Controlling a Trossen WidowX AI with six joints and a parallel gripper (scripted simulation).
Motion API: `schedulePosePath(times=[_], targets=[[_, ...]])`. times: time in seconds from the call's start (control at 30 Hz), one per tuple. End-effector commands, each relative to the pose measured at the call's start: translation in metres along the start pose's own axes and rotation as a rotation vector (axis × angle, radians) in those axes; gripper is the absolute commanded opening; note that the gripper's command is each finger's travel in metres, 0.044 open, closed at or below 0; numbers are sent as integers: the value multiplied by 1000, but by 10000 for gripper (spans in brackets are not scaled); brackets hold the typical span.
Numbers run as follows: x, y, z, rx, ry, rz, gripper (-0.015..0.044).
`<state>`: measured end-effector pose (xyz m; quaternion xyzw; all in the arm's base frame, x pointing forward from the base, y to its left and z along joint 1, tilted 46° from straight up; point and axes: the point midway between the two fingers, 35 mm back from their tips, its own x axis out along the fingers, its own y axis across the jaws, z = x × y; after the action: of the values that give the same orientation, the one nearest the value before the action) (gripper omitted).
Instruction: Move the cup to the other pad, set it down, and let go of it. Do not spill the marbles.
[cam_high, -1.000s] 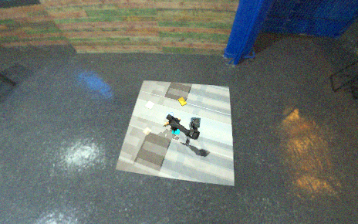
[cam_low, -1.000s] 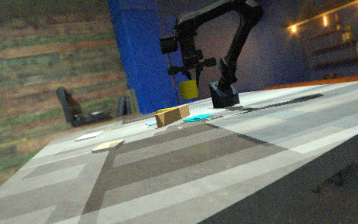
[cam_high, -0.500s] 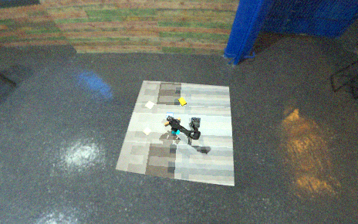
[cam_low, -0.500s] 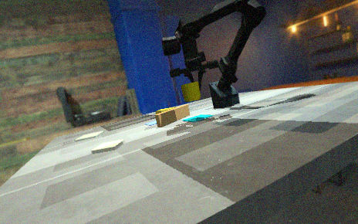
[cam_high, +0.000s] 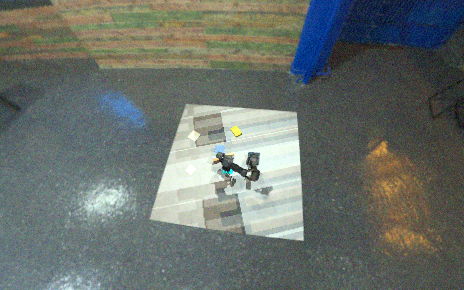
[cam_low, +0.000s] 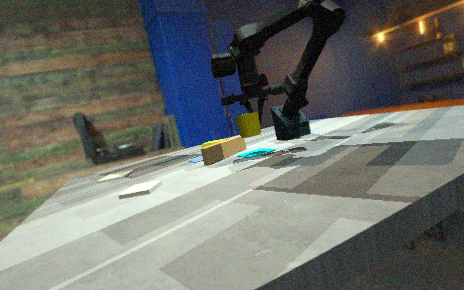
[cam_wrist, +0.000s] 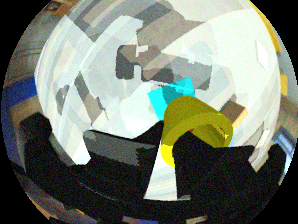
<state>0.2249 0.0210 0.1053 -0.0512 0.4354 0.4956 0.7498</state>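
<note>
The pincer is pinching the yellow cup by its rim, and the cup hangs upright above the desk — near the arm's base, not touching anything. Just below and in front lies the cyan pad; the wrist view shows that pad right behind the cup's rim. A tan block sits beside it. I'd say the lift and most of the carry are done — lowering, setting down and releasing remain. I cannot make out the marbles.
</note>
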Motion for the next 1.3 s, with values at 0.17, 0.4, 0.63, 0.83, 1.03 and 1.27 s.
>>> schedulePosePath(times=[0.17, 0.4, 0.63, 0.83, 1.03, 1.27], targets=[[11, 2, -1, 9, -4, 6, 0], [20, 2, 0, 9, -4, 6, 0], [28, 3, 0, 9, -4, 6, 0], [35, 3, 0, 8, -5, 6, 0], [42, 4, 0, 8, -6, 7, 0], [49, 6, 0, 8, -8, 8, 0]])
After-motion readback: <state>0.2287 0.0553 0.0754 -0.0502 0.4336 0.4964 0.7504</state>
